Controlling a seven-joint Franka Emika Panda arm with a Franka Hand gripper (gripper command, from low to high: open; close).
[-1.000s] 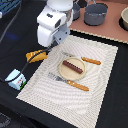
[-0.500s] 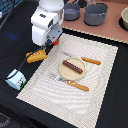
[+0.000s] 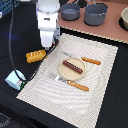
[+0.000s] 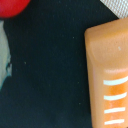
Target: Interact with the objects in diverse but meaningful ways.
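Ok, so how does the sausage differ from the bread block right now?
The sausage is dark brown, thin and stick-shaped; the bread block is yellow-orange, chunkier and marked with pale ridges. The sausage lies on the tan plate on the placemat; the bread block lies off the placemat on the black surface, next to the gripper. Both lie flat.

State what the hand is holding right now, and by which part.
Cannot be told. The hand hangs above the bread block, but its fingertips are hidden; the wrist view shows the bread lying on the dark surface, ungripped.
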